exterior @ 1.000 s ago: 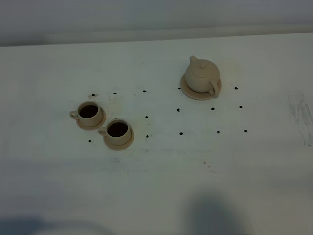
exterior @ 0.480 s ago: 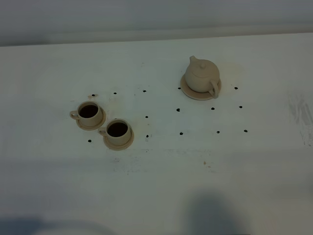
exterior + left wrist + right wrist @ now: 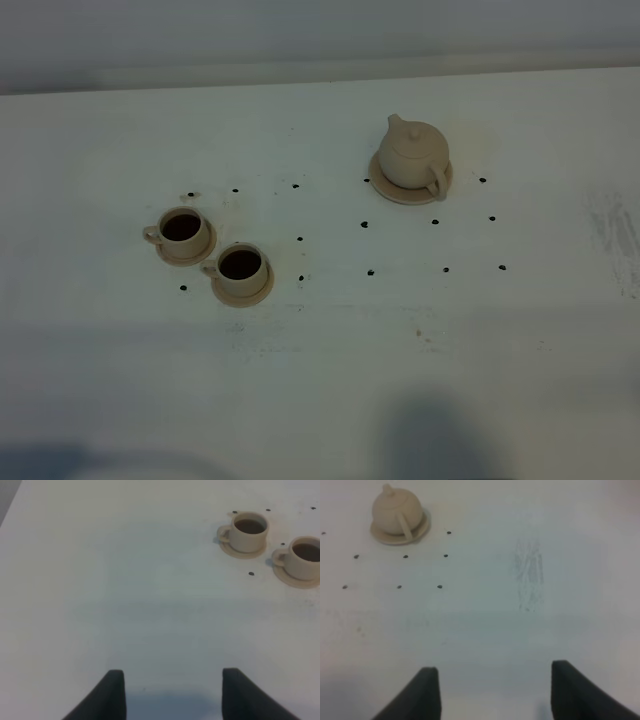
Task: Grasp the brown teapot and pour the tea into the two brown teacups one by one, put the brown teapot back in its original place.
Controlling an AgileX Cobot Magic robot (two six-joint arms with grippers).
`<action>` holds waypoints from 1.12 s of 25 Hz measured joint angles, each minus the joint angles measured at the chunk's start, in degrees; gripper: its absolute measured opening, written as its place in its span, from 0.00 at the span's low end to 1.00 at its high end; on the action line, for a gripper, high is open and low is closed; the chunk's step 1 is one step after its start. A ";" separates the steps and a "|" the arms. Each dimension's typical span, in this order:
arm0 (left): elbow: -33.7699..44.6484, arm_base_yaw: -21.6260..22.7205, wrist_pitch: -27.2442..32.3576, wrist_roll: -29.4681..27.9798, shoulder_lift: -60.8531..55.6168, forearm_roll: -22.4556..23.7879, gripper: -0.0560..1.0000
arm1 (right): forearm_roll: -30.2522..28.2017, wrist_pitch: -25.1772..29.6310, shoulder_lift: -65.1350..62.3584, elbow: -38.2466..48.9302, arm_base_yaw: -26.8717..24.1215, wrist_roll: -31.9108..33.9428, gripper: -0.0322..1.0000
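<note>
In the high view, the teapot (image 3: pixel 413 152) stands upright on its wide saucer (image 3: pixel 385 188) in the far right part of the white desk (image 3: pixel 320 380), with the spout to the far side and the loop handle to the near right. The two cups are on the left side, well apart from the teapot: the left cup (image 3: pixel 183 229) and the right cup (image 3: pixel 241 267), each on a small saucer, both with dark tea inside and with the handle pointing left. Their saucers are just beside each other. Small black dots (image 3: pixel 364 224) are spread on the desk between the cups and around the teapot. No arm shows in this view. In the left wrist view, the left pincer (image 3: pixel 173 692) is wide, with nothing between its two dark fingers (image 3: pixel 112 695), and it hangs above bare desk; both cups (image 3: pixel 248 531) (image 3: pixel 306 558) are well apart from it. In the right wrist view, the right pincer (image 3: pixel 495 692) is also wide and holds nothing; the teapot (image 3: pixel 396 513) sits on its saucer (image 3: pixel 420 532) far from the fingers (image 3: pixel 425 695), and a faint grey scuff (image 3: pixel 529 575) marks the desk.
</note>
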 joint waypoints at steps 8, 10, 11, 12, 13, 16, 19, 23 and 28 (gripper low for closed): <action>0.00 0.00 0.00 0.00 0.00 0.00 0.45 | 0.09 0.00 0.00 0.00 0.00 0.00 0.49; 0.00 0.00 0.00 0.00 0.00 0.00 0.45 | 0.09 0.00 0.00 0.00 0.00 0.00 0.49; 0.00 0.00 0.00 0.00 0.00 0.00 0.45 | 0.09 0.00 0.00 0.00 0.00 0.00 0.49; 0.00 0.00 0.00 0.00 0.00 0.00 0.45 | 0.09 0.00 0.00 0.00 0.00 0.00 0.49; 0.00 0.00 0.00 0.00 0.00 0.00 0.45 | 0.09 0.00 0.00 0.00 0.00 0.00 0.49; 0.00 0.00 0.00 0.00 0.00 0.00 0.45 | 0.09 0.00 0.00 0.00 0.00 -0.02 0.49; 0.00 0.00 0.00 0.00 0.00 0.00 0.45 | 0.03 0.00 0.00 0.00 0.00 -0.02 0.49; 0.00 0.00 0.00 0.00 0.00 0.00 0.45 | -0.02 0.00 0.00 0.00 0.00 -0.02 0.49; 0.00 0.00 0.00 0.00 0.00 0.00 0.45 | -0.02 0.00 0.00 0.00 0.00 -0.02 0.49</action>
